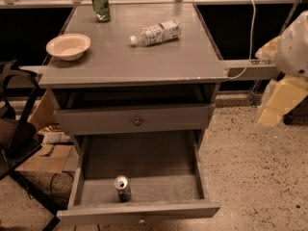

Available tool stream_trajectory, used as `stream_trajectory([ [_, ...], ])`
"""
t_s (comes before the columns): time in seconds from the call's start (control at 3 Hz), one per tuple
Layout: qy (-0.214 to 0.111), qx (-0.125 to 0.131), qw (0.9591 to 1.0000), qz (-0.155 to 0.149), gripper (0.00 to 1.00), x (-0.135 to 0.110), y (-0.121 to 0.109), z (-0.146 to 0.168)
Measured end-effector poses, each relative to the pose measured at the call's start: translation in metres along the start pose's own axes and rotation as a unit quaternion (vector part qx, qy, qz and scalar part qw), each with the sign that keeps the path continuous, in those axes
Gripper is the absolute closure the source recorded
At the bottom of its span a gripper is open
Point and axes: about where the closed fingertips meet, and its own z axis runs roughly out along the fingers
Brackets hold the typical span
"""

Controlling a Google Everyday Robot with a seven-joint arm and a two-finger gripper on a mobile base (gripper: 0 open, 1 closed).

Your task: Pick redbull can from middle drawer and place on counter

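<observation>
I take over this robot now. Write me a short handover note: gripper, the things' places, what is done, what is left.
Gripper: at the far right of the view, away from the can.
Redbull can: upright in the open middle drawer, near its front.
Counter: holds a bowl, a green can and a lying bottle.
Done: drawer open.
Left: grasp the can, lift it, set it on the counter.
</observation>
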Motion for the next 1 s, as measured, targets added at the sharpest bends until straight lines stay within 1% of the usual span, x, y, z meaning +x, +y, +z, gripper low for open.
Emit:
stream_trajectory([
  [0.33,-0.074,-0.036,0.9966,0.01,0.0,0.007,0.025,0.067],
  [0.67,-0.16,-0.071,0.9846,0.013,0.0,0.001,0.057,0.144],
  [1.0,-0.272,-0.093,0.9578,0.014,0.0,-0.028,0.09,0.231],
])
